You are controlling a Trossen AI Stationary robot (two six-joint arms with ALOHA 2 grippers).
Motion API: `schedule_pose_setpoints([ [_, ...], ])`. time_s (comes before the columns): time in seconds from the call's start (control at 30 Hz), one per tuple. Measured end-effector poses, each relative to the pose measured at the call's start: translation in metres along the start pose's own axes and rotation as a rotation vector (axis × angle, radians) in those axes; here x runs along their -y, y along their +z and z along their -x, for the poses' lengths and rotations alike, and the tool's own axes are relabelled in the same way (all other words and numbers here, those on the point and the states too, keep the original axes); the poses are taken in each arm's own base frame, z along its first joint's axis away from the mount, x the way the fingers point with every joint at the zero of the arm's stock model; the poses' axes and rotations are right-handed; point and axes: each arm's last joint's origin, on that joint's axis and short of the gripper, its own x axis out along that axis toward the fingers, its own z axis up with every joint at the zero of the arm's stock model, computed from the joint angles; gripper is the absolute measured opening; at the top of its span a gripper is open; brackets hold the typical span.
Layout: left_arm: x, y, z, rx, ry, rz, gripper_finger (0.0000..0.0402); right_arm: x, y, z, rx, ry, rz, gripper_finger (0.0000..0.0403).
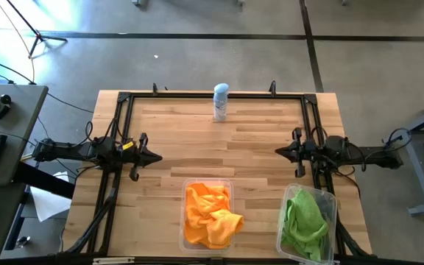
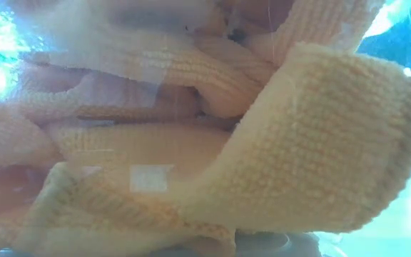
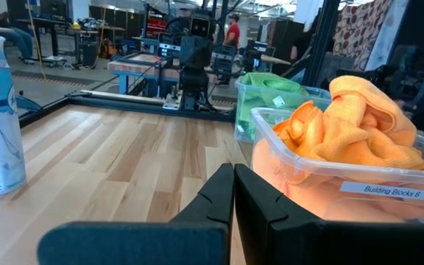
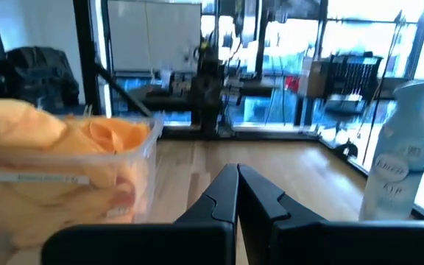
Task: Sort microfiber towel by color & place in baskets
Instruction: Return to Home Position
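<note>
Microfiber towels [image 1: 210, 213] lie sorted in two clear baskets [image 1: 206, 182] at the desk's [image 1: 197, 132] near edge.
Orange ones fill the basket labelled "Building Blocks 6" [image 3: 391, 191]; green towels [image 1: 304, 217] fill its neighbour [image 1: 322, 191]. The left tool [image 1: 155, 156] and right tool [image 1: 278, 152], both closed and empty, face each other across open desk beyond the baskets. A spray can [image 1: 220, 101] stands by the far edge.

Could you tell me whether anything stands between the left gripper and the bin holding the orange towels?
Nothing visible does. Bare table lies between the left gripper, jaws shut, and the bin of orange towels. The spray can stands well aside, near the far edge. The right gripper waits on the table's other side.
</note>
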Motion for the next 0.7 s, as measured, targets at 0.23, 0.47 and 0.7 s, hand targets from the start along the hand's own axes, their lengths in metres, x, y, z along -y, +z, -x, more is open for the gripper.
schedule_pose_setpoints([
  [0.23,0.000,0.000,0.000,0.001,0.000,0.000,0.0000,-0.001,-0.014,-0.003,0.009,0.005,-0.002,0.0000],
  [0.47,0.000,0.000,0.000,0.002,-0.001,0.000,0.0000,-0.001,-0.018,-0.003,-0.041,0.004,0.021,0.0000],
  [0.7,0.000,0.000,0.000,0.002,-0.001,0.000,0.0000,-0.001,-0.019,-0.004,-0.048,0.005,0.021,0.0000],
])
